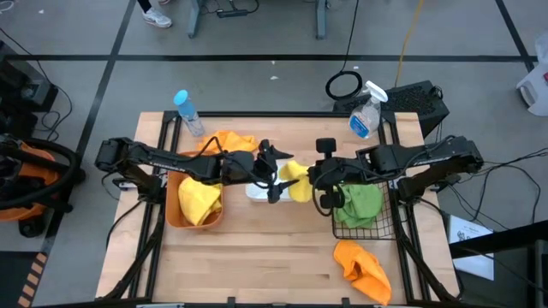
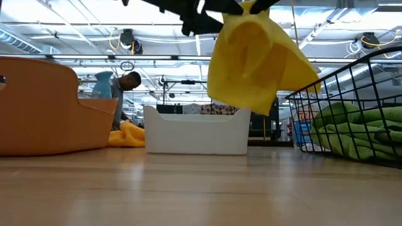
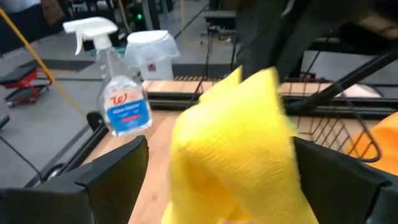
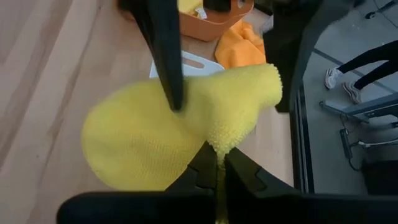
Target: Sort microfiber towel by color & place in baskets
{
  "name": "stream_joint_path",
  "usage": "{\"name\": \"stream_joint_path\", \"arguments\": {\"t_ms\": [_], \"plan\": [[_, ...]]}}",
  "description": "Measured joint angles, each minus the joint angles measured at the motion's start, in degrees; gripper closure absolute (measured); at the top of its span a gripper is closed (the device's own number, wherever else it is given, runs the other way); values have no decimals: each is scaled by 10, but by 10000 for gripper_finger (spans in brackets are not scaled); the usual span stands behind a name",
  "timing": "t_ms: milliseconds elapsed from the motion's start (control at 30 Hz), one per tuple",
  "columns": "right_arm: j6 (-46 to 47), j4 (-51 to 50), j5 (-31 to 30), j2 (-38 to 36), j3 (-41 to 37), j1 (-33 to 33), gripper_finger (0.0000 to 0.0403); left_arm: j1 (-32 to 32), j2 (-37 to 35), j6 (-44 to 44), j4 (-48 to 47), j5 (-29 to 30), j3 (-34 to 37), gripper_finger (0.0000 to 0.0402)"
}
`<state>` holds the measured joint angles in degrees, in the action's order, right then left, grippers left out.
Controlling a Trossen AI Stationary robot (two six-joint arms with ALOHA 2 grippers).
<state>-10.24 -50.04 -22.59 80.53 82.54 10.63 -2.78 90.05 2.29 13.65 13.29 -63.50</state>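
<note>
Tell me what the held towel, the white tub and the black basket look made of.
Yellow towel: soft fuzzy cloth, likely microfiber; nubby pile, limp drape from the right gripper.
White tub: probably plastic; smooth, matte, solid walls.
Black basket: wire mesh, apparently dark-coated metal; open grid shows green towels inside.

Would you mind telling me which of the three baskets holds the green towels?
The black wire-mesh basket under the right arm holds the green towels; the orange-brown tub holds a yellow towel, and the white tub looks empty.
</note>
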Motion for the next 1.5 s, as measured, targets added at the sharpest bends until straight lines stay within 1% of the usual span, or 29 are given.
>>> {"name": "stream_joint_path", "arguments": {"t_ms": [100, 167, 233, 333, 467, 600, 633, 733, 833, 900, 967, 1100, 1200, 1300, 1367, 1433, 1500], "plan": [[3, 1, 0, 0, 0, 0, 402, 10, 12, -4, 13, -25, -1, 32], [4, 2, 0, 0, 0, 0, 402, 13, 16, -7, 2, -46, 1, 52], [3, 5, 0, 0, 0, 0, 402, 14, 24, -16, 13, -63, 0, 80], [1, 9, 0, 0, 0, 0, 402, 16, 30, -19, 8, -88, 0, 133], [-1, 14, 0, 0, 0, 0, 402, 16, 40, -19, 14, -101, 1, 229], [12, 23, 0, 0, 0, 0, 392, 16, 36, -20, -4, -100, 0, 360], [20, 22, 0, 0, 0, 0, 384, 16, 29, -22, -16, -100, 0, 379], [42, 15, 2, 0, 0, 0, 352, 11, -3, -33, -55, -99, 0, 385], [52, -3, 1, -1, 1, 4, 311, -5, -48, -35, -131, -81, 0, 392], [52, -15, 1, 0, 0, 8, 283, -18, -85, -41, -186, -56, 1, 394], [54, -14, -1, -1, 0, 12, 258, -32, -125, -59, -265, -23, 1, 394], [77, -24, -1, 0, 0, 21, 223, -76, -205, -129, -404, 53, 1, 394], [95, -32, -9, 0, 0, 27, 211, -125, -264, -197, -488, 109, 0, 394], [108, -33, -32, 0, -8, 37, 209, -178, -311, -267, -559, 176, 0, 394], [117, -32, -40, 0, -15, 42, 211, -213, -337, -313, -611, 210, 0, 394], [128, -33, -45, 0, -23, 49, 214, -241, -358, -356, -655, 233, 0, 394], [140, -31, -45, 0, -31, 55, 217, -262, -373, -398, -710, 241, 0, 394]]}}
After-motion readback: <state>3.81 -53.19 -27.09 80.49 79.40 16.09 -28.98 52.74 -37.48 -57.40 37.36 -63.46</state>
